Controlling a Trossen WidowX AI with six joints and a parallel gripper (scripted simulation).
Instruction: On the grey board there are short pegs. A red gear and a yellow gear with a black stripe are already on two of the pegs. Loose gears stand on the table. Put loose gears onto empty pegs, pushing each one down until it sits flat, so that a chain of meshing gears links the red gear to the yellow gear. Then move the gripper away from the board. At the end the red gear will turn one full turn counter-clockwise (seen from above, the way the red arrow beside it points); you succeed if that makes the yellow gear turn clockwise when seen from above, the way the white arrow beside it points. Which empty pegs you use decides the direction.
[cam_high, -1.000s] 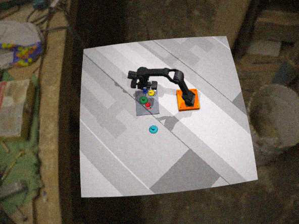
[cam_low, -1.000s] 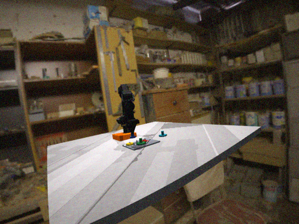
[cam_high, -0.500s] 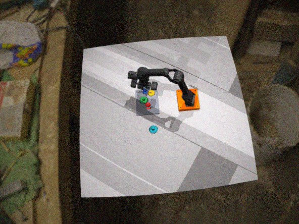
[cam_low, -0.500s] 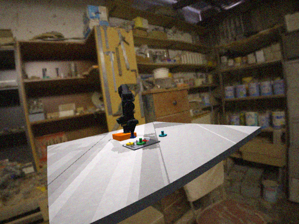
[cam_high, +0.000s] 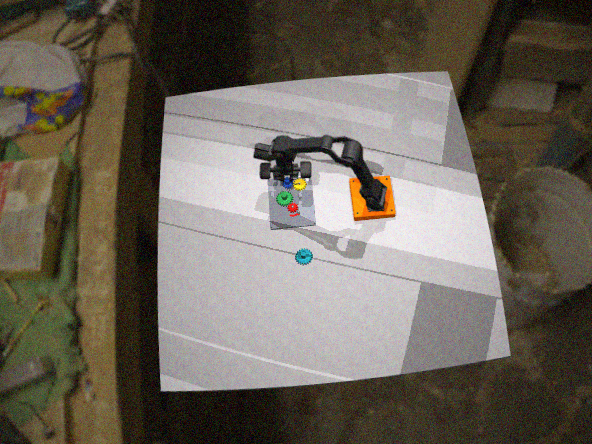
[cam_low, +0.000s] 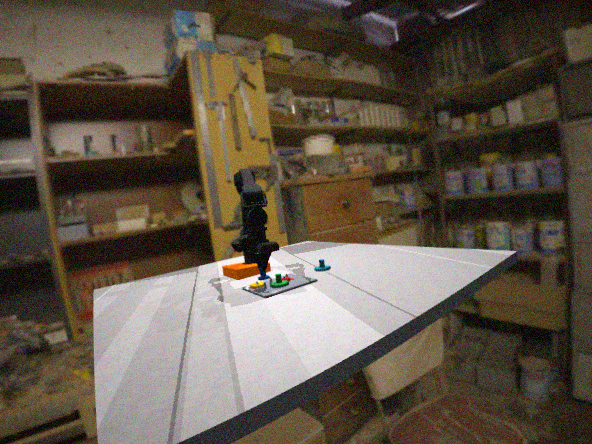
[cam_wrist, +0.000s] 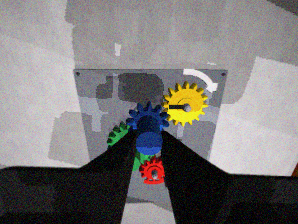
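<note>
Pincer (cam_high: 287, 180) (cam_low: 263, 274) (cam_wrist: 148, 135) clenched on the knob of the blue gear (cam_high: 287, 183) (cam_low: 264, 277) (cam_wrist: 148, 120), over the grey board (cam_high: 292, 220) (cam_low: 266, 294) (cam_wrist: 197, 150), between yellow gear (cam_high: 299, 184) (cam_low: 257, 285) (cam_wrist: 192, 100) and green gear (cam_high: 284, 198) (cam_low: 279, 283) (cam_wrist: 119, 136); red gear (cam_high: 295, 207) (cam_low: 287, 278) (cam_wrist: 151, 169) beside the green; cyan gear (cam_high: 303, 256) (cam_low: 322, 266) on the table (cam_high: 280, 320) (cam_low: 320, 320) (cam_wrist: 40, 90), apart from the board; seating of blue impossible to tell

The top view looks down from high above the whole desk (cam_high: 240, 310) (cam_low: 310, 345); the exterior view looks across it from low at one side, well back; the wrist view looks down past the fingers, close in; all share the board (cam_high: 300, 220) (cam_low: 265, 294) (cam_wrist: 200, 150)
</note>
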